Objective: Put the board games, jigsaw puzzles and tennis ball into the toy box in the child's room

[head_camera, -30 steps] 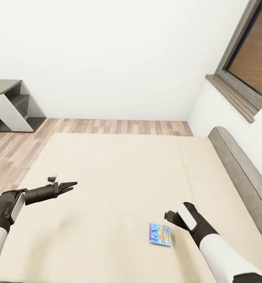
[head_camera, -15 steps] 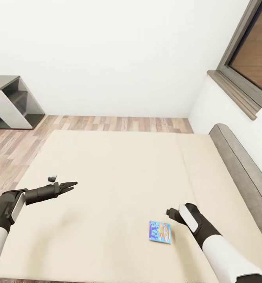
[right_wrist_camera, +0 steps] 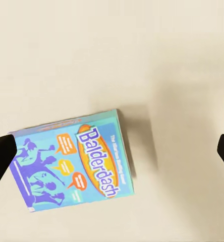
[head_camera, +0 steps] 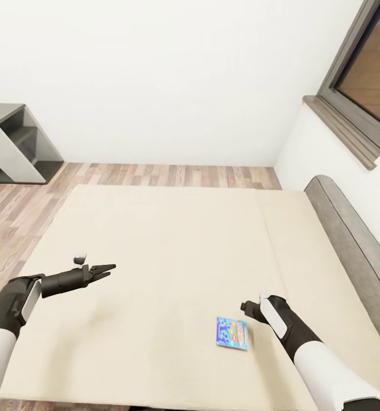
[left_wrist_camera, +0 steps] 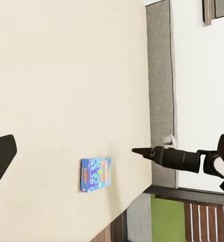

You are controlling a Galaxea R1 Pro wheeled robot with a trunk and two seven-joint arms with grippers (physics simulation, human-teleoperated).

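At the far left of the head view, a grey-and-white open shelf unit (head_camera: 16, 145) stands against the plain white wall (head_camera: 173, 74), on a wood-plank floor (head_camera: 19, 211). A wide bed with a plain beige mattress (head_camera: 173, 245) takes up the middle of the room.

The robot's left gripper (head_camera: 103, 269) hovers above the left part of the mattress, its black fingers reaching toward the middle of the bed. Its left wrist view shows the two fingertips well apart, so it is spread and holds nothing.

To the right, near the robot's edge of the mattress, a flat blue cardboard board game box with cartoon print (head_camera: 232, 333) lies face up. The right wrist view looks straight down on this box (right_wrist_camera: 74, 159), and the word "Balderdash" is readable on it.

The right gripper (head_camera: 248, 308) hangs just beside and above the box, not touching it. Its two dark fingertips sit at opposite edges of the wrist view, wide apart and empty.

Further right runs the padded grey headboard (head_camera: 350, 240), and above it a dark-framed window (head_camera: 364, 74) in the white wall.
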